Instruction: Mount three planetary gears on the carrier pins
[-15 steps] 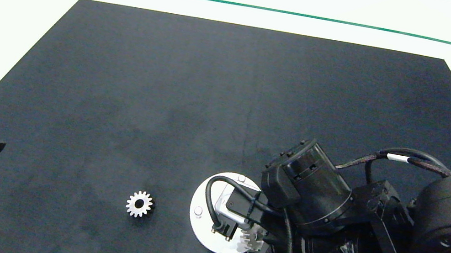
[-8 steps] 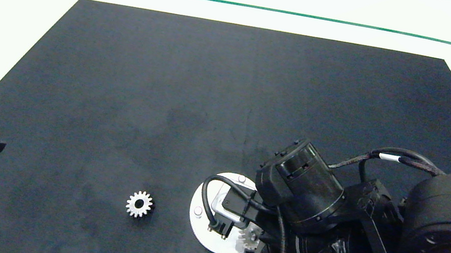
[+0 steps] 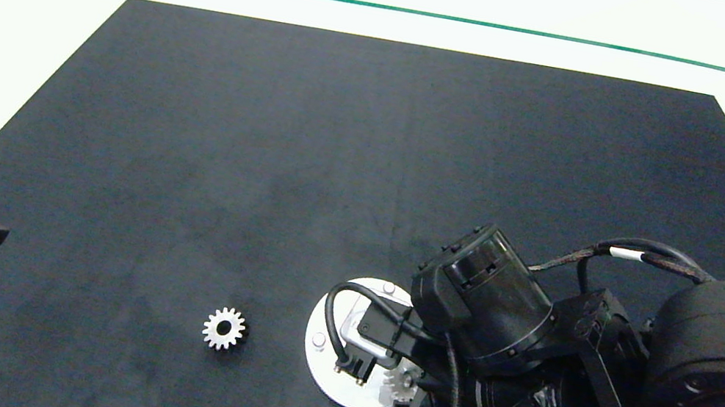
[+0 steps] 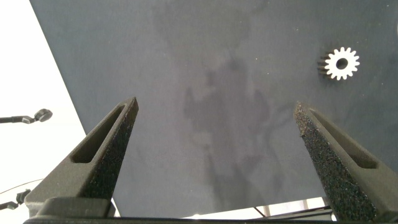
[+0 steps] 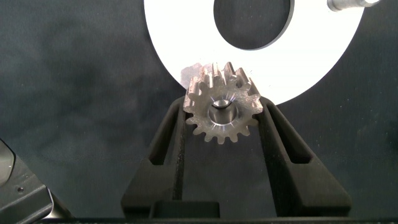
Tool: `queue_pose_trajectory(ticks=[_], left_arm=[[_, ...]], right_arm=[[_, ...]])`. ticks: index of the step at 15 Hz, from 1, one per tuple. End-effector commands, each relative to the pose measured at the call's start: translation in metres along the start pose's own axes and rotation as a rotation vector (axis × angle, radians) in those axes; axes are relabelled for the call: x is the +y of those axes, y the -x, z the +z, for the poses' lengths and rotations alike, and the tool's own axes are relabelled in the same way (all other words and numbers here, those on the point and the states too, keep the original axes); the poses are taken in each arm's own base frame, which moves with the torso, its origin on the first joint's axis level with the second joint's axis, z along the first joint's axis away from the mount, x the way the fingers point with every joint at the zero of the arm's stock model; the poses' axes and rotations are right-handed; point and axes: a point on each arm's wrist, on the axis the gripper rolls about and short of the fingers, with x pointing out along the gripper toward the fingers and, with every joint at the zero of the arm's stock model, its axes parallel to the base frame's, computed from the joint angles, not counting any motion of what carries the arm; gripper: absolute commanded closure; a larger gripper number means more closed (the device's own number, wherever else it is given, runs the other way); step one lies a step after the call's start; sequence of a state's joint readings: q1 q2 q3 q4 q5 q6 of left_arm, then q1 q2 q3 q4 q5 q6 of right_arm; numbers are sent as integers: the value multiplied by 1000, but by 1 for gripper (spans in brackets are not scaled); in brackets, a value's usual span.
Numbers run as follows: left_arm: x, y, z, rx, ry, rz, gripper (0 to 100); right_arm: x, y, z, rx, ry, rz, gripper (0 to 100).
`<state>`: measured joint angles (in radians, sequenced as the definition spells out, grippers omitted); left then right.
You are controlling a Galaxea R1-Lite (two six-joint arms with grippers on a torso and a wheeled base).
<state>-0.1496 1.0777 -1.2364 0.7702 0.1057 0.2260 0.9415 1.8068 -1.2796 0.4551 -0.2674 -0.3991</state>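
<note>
One silver planetary gear (image 5: 222,113) sits between the fingers of my right gripper (image 5: 224,117), which is shut on it at the near right rim of the white carrier disc (image 5: 180,43). A pale round pin end fills the gear's centre hole. In the head view this gear (image 3: 401,383) shows just under the right wrist. Two bare carrier pins (image 3: 388,288) (image 3: 318,338) stand on the disc (image 3: 323,364). Another gear (image 3: 224,329) lies flat on the black mat, left of the disc. My left gripper (image 4: 214,106) is open and parked at the mat's left edge.
The black mat (image 3: 370,160) covers the white table. The right arm (image 3: 602,365) hides the disc's right half. The loose gear (image 4: 341,63) also shows in the left wrist view, ahead of the open fingers.
The right arm has shifted slightly left and settled, carrying its gear a little further onto the disc's rim. The loose gear and the left gripper have not moved.
</note>
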Motion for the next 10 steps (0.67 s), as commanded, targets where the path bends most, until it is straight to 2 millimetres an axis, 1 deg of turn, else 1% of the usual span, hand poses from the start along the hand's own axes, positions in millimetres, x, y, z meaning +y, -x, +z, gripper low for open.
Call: queue_pose_trajectory(ticks=[1,6,8,9,10], left_arm=[[0,0,0,5,-2,-2,0],[0,-1,0,6,-2,-2,0],[0,0,0,6,-1,1,0],[0,0,0,5,-2,-2,0],[0,0,0,5,-2,0,0]], right_arm=[[0,1,-1,0,0,-1,0],[-1,6,-3,-10,-6,-4,0],[-12,27,-7,-58,-46,-39,0],[-30,47,-18,-92,-103,-90,0],[-43,56,-25,-106,-149,-126,0]])
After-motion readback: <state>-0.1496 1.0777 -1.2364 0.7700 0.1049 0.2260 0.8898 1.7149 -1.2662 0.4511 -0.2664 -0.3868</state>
